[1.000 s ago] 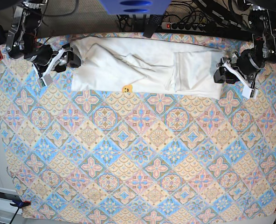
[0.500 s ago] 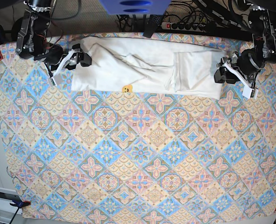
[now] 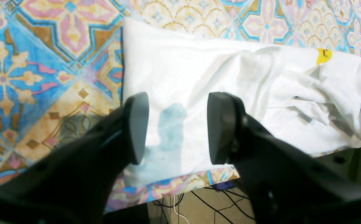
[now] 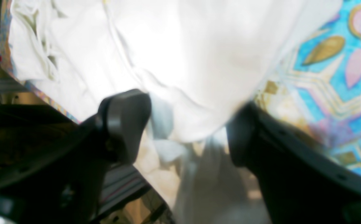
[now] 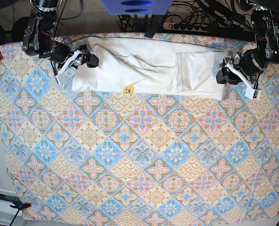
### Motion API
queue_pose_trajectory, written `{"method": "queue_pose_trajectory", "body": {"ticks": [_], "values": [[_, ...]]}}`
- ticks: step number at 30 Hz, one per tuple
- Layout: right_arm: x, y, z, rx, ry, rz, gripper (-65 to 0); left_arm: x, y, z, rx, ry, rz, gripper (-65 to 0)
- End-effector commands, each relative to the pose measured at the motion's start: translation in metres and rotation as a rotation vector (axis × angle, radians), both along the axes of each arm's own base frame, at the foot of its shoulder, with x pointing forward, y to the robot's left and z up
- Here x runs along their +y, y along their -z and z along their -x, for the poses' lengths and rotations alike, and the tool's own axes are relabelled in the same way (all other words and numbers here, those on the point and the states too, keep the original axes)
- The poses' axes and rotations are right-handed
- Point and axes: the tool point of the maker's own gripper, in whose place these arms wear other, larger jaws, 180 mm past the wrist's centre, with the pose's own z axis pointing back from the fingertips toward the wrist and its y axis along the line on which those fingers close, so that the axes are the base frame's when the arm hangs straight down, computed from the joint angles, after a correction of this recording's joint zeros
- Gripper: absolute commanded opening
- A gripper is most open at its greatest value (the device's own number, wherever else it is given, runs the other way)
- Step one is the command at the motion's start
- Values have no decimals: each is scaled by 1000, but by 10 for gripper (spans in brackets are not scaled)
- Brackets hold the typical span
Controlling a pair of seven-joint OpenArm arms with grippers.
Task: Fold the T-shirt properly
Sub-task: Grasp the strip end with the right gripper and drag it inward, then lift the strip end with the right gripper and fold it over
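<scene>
Patterned blue, pink and yellow, the surface point(image 5: 139, 155) carries the T-shirt point(image 5: 149, 68) along its far edge, a rumpled white band with a small yellow print spot, between the left tool point(image 5: 223, 75) and right tool point(image 5: 90, 60), both spread open, gripping nothing.

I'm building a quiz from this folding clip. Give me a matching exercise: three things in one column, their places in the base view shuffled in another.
Things:
1. left hand
2. right hand
3. yellow smiley print

Places:
A. over the T-shirt's left end
B. at the T-shirt's near edge
C. at the T-shirt's right end

Pairs: 1-C, 2-A, 3-B
</scene>
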Motion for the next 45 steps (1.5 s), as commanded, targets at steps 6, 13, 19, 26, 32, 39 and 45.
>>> {"method": "queue_pose_trajectory", "body": {"ticks": [6, 13, 19, 26, 32, 39, 45], "values": [[11, 1, 4, 13, -36, -12, -458, 3, -10, -8, -43, 2, -3, -350], [-28, -18, -39, -84, 82, 26, -650, 6, -12, -8, -48, -3, -8, -350], [-70, -27, -46, -115, 195, 71, -650, 6, -12, -8, -46, -2, -9, -350], [-121, -44, -73, -159, 210, 157, -650, 6, -12, -8, -46, -2, -9, -350], [-135, -52, -76, -169, 189, 200, -650, 6, -11, -8, -46, -3, -8, -350], [-88, -70, -77, -218, 4, 237, -648, 3, -10, -7, -42, 0, -2, -350], [-4, -91, -80, -324, -248, 203, -649, -3, -7, -6, -41, -11, 18, -350]]}}
